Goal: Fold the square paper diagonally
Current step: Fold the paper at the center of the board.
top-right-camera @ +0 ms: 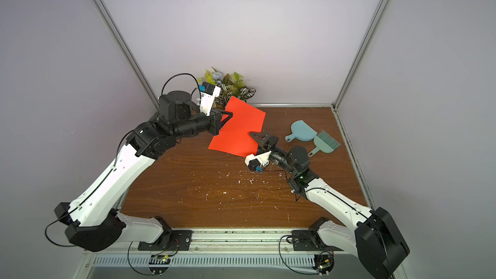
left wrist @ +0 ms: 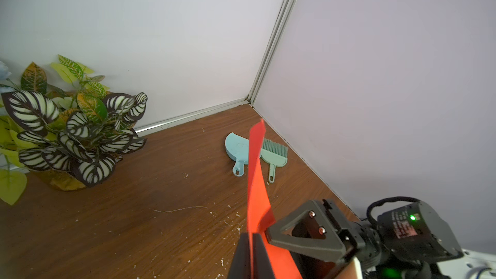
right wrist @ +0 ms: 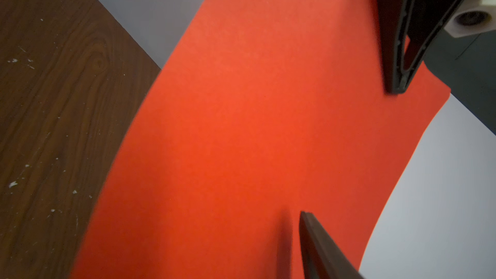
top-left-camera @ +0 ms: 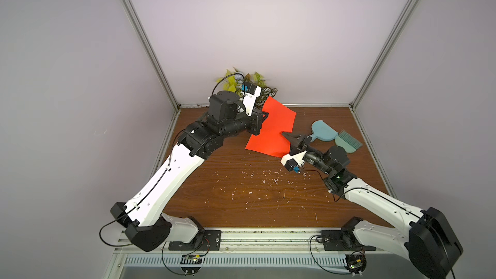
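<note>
The square paper [top-left-camera: 271, 130] [top-right-camera: 239, 130] is a bright red-orange sheet held up off the wooden table, tilted and slightly curved. My left gripper [top-left-camera: 264, 118] [left wrist: 252, 237] is shut on its left edge; the sheet [left wrist: 256, 183] rises edge-on from between the pressed jaws. My right gripper [top-left-camera: 285, 133] [top-right-camera: 251, 133] is at the sheet's right edge. One of its fingers [right wrist: 314, 237] lies over the red face [right wrist: 241, 130] with a shadow beside it. The other finger is hidden behind the sheet. The jaws stand partly apart around the edge.
A light blue dustpan [top-left-camera: 323, 130] and a teal brush [top-left-camera: 347, 143] lie at the back right, just behind the right gripper. A potted plant [top-left-camera: 241, 81] stands against the back wall behind the left wrist. White specks litter the table [top-left-camera: 241, 189].
</note>
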You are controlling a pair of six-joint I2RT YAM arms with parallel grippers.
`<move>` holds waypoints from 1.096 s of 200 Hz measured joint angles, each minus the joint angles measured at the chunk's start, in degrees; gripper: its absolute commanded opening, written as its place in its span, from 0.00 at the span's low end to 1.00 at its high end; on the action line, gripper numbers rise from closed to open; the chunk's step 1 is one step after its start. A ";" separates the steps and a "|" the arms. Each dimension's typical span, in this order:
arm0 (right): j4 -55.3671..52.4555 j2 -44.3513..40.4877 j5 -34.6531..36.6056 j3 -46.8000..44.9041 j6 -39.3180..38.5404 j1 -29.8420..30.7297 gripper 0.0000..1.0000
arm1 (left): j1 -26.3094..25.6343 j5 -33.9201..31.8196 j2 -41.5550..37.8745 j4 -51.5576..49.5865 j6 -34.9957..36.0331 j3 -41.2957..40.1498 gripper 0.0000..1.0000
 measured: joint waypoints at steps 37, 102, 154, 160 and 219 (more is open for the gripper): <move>-5.92 -0.11 -1.11 2.19 -0.31 0.48 0.44 | 1.07 -0.81 1.33 -0.33 3.21 0.00 0.01; -10.01 0.00 -2.38 2.34 -0.42 0.81 0.43 | 3.17 -1.09 2.29 -0.76 6.03 0.00 0.01; -11.04 0.02 -2.75 2.82 -0.11 0.90 0.18 | 4.28 -0.70 2.60 -0.79 6.60 0.00 0.01; -11.34 0.02 -2.86 3.10 -0.17 0.92 0.14 | 4.28 -0.57 2.71 -0.79 6.71 0.00 0.00; -20.65 0.31 -4.35 8.98 -0.20 1.18 0.05 | 4.28 1.97 2.86 -0.63 13.99 -1.64 0.02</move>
